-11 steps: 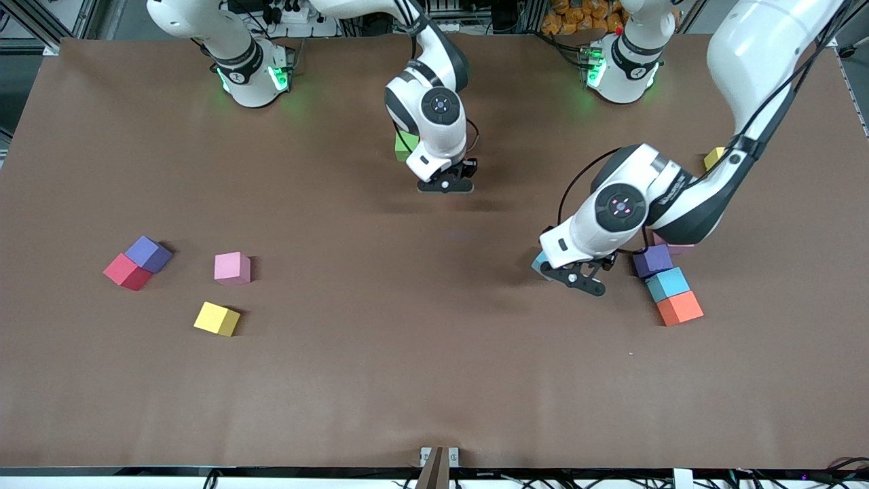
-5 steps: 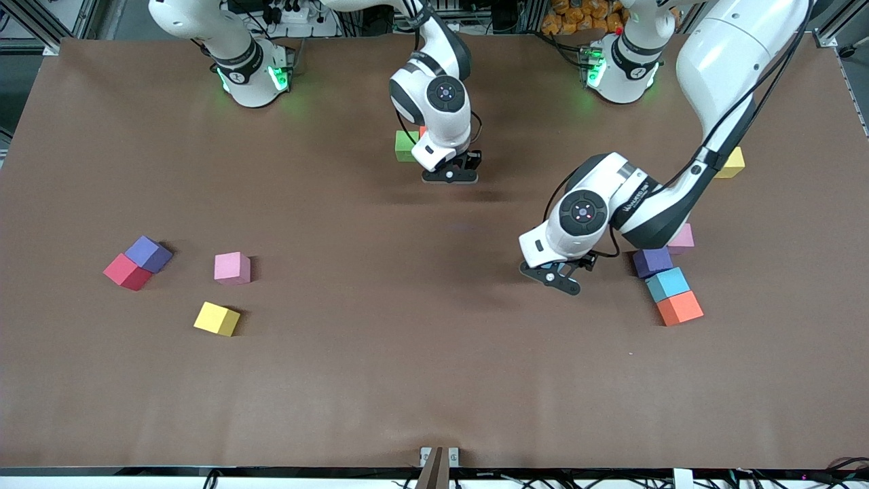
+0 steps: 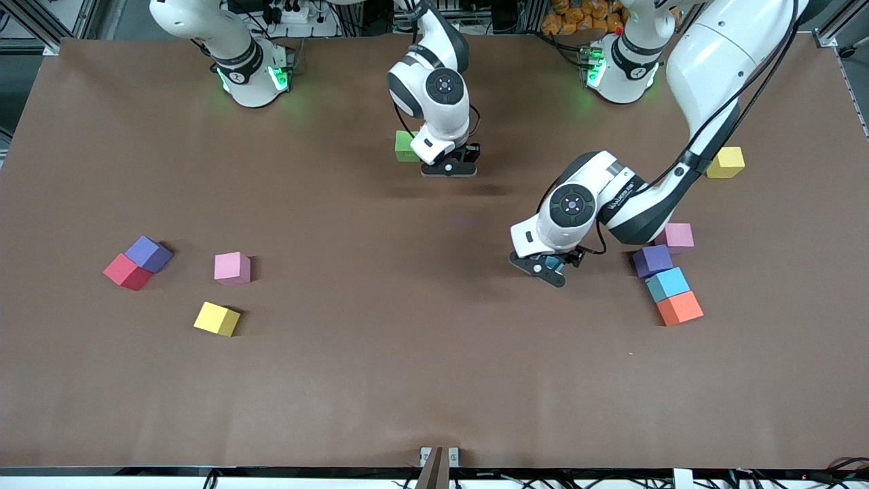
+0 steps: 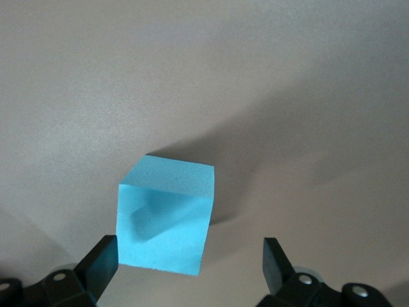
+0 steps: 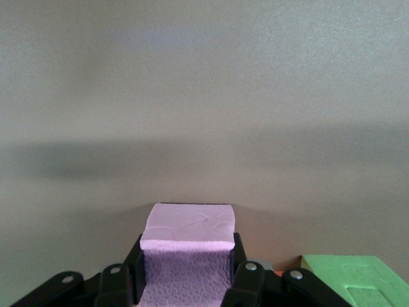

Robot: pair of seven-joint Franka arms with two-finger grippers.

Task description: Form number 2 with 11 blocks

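Your digit has barely begun: only a green and an orange-red block lie beside the right gripper (image 3: 449, 168), which pinches a pale purple block (image 5: 186, 246). The left gripper (image 4: 190, 265) hangs spread over a light blue block (image 4: 165, 217); other blocks lie scattered around the worktop (image 3: 380, 367).

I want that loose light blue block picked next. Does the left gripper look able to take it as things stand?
Probably yes: the left gripper is open, with the light blue block between its fingers and nothing in the way.
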